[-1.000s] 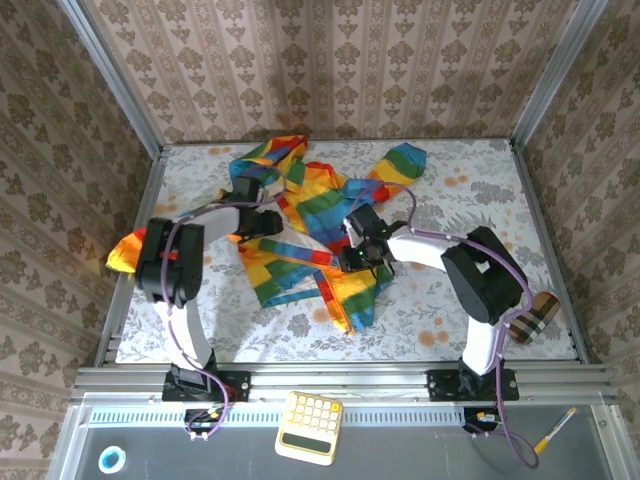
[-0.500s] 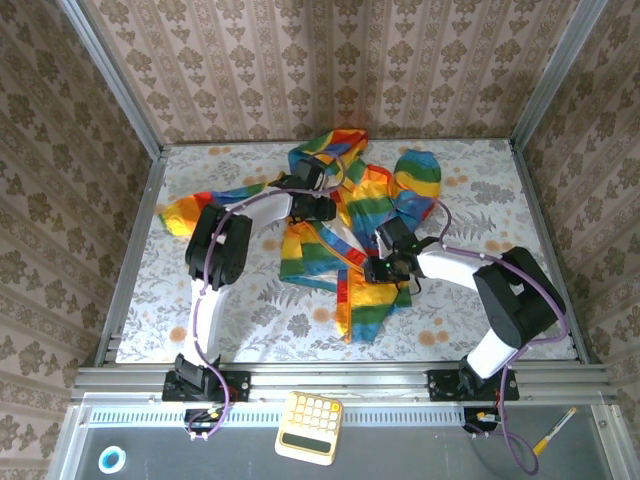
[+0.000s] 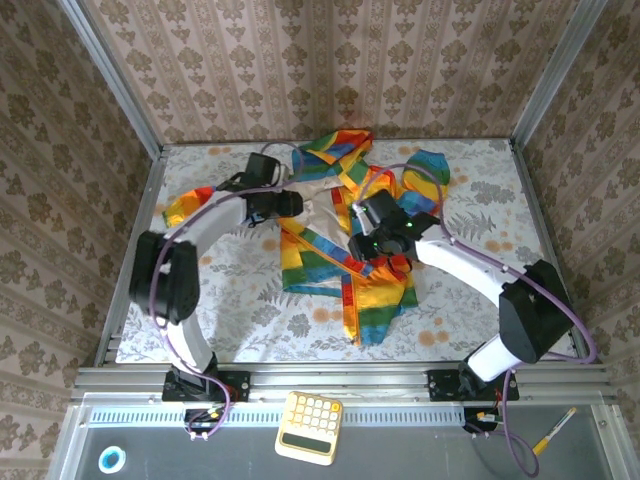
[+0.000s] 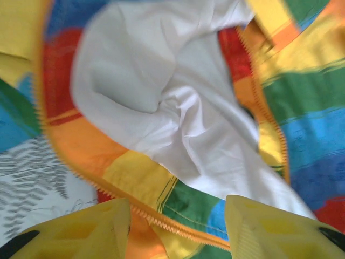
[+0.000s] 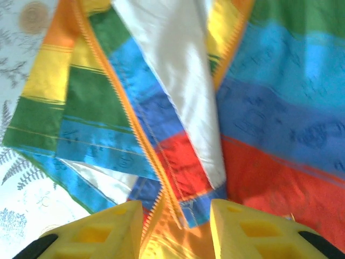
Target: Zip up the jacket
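The jacket (image 3: 375, 295) lies crumpled at the middle and back of the table, rainbow stripes out and its pale lining showing. My left gripper (image 3: 289, 205) hovers over its left part. In the left wrist view the left gripper (image 4: 178, 208) is open, and the orange zipper (image 4: 172, 227) edge runs flat across the gap between its yellow fingers. My right gripper (image 3: 374, 248) is over the jacket's middle. In the right wrist view the right gripper (image 5: 177, 210) is open, its fingers hovering well above the zipper (image 5: 135, 124) edge.
The floral table cloth (image 3: 230, 290) is bare at the front and left. Wallpapered walls and metal posts enclose three sides. On the front ledge sit a cream calculator (image 3: 309, 427), a blue tape roll (image 3: 110, 460) and a pen (image 3: 553, 430).
The jacket was dragged right and is still bunched up. Both grippers moved with it, and the right gripper's fingers have spread wider.
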Motion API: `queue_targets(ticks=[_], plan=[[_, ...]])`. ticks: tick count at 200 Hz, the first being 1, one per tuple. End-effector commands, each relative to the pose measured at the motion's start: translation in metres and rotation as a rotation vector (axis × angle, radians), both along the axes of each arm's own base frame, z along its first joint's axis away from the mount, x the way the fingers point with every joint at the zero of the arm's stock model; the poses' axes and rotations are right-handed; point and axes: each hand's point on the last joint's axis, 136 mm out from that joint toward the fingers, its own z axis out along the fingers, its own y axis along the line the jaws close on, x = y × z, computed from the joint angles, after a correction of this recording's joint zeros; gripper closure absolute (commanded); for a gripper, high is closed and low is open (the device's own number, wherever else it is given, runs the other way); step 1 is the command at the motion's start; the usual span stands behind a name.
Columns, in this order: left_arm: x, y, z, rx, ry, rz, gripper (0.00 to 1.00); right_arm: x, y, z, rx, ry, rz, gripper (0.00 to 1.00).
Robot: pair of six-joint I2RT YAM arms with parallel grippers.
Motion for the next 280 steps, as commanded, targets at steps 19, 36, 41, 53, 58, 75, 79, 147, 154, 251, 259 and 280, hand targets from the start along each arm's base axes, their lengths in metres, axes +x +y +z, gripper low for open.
queue_targets(ticks=[19, 36, 41, 53, 58, 75, 79, 147, 154, 251, 259, 280], plan=[[-0.034, 0.033, -0.009, -0.056, 0.043, 0.062, 0.50, -0.008, 0.022, -0.037, -0.290, 0.017, 0.185, 0.61], [-0.048, 0.044, -0.017, -0.051, 0.060, 0.077, 0.50, -0.005, 0.030, -0.051, -0.346, 0.017, 0.217, 0.59], [-0.052, 0.046, -0.020, -0.052, 0.066, 0.081, 0.50, -0.002, 0.031, -0.054, -0.361, 0.015, 0.218, 0.58], [-0.061, 0.051, -0.026, -0.055, 0.077, 0.088, 0.50, 0.003, 0.032, -0.061, -0.398, 0.010, 0.219, 0.54], [-0.064, 0.052, -0.029, -0.057, 0.082, 0.091, 0.50, 0.006, 0.032, -0.065, -0.415, 0.008, 0.218, 0.53], [-0.073, 0.055, -0.036, -0.059, 0.092, 0.096, 0.50, 0.016, 0.029, -0.072, -0.488, -0.018, 0.207, 0.52], [-0.075, 0.055, -0.037, -0.060, 0.093, 0.094, 0.50, 0.019, 0.028, -0.074, -0.509, -0.024, 0.204, 0.52], [-0.084, 0.052, -0.049, -0.073, 0.114, 0.079, 0.50, 0.022, 0.038, -0.104, -0.573, 0.016, 0.244, 0.44], [-0.084, 0.052, -0.050, -0.075, 0.115, 0.079, 0.49, 0.022, 0.039, -0.105, -0.577, 0.021, 0.247, 0.42], [-0.089, 0.050, -0.053, -0.068, 0.122, 0.065, 0.49, 0.030, 0.046, -0.041, -0.368, -0.028, 0.162, 0.98], [-0.090, 0.050, -0.051, -0.068, 0.119, 0.067, 0.49, 0.033, 0.045, -0.035, -0.346, -0.031, 0.146, 1.00], [-0.091, 0.052, -0.049, -0.070, 0.113, 0.074, 0.49, 0.035, 0.043, -0.023, -0.270, -0.019, 0.111, 1.00]])
